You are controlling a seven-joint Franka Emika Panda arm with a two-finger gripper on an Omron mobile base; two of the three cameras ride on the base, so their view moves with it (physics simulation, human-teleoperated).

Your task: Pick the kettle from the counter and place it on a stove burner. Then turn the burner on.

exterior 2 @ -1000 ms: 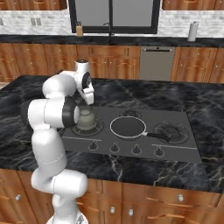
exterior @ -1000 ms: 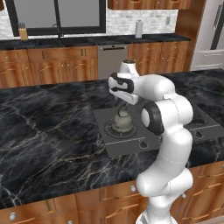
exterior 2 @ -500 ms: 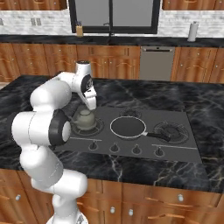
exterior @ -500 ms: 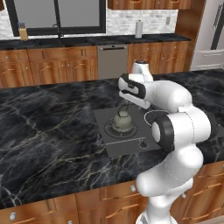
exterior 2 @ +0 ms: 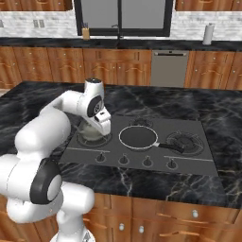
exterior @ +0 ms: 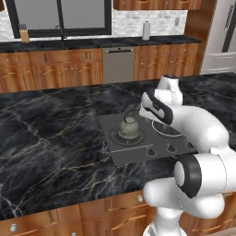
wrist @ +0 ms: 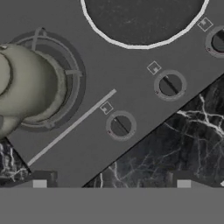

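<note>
With the kettle (exterior: pixel 129 127) already seated on the stove burner (wrist: pixel 65 94) at the left end of the cooktop (exterior 2: pixel 189 163), the placing step looks finished and the remaining work, as judged from the task, is the knob. The claw (wrist: pixel 111 180) is released, jaws spread wide and holding nothing, and it hangs above the front edge of the cooktop, just to the kettle's right.

In the hand view the kettle fills the left side, sitting inside the burner's ringed grate, while the nearest knob (wrist: pixel 120 126) lies just ahead of the fingertips (wrist: pixel 39 181), roughly on the centreline between them. A second knob (wrist: pixel 170 85) lies further up and right, a third (wrist: pixel 217 42) at the right edge. From the right base view the knobs run in a row along the cooktop's front, and the leftmost knob (exterior 2: pixel 99 157) stands closest to the kettle's burner.

The governing relation: the target knob sits below and slightly forward of the claw, close to the black marble counter (exterior: pixel 50 152). Which knob drives this burner cannot be read from the markings. The frying pan (exterior 2: pixel 138 137) occupies the neighbouring burner, apart from the kettle.
</note>
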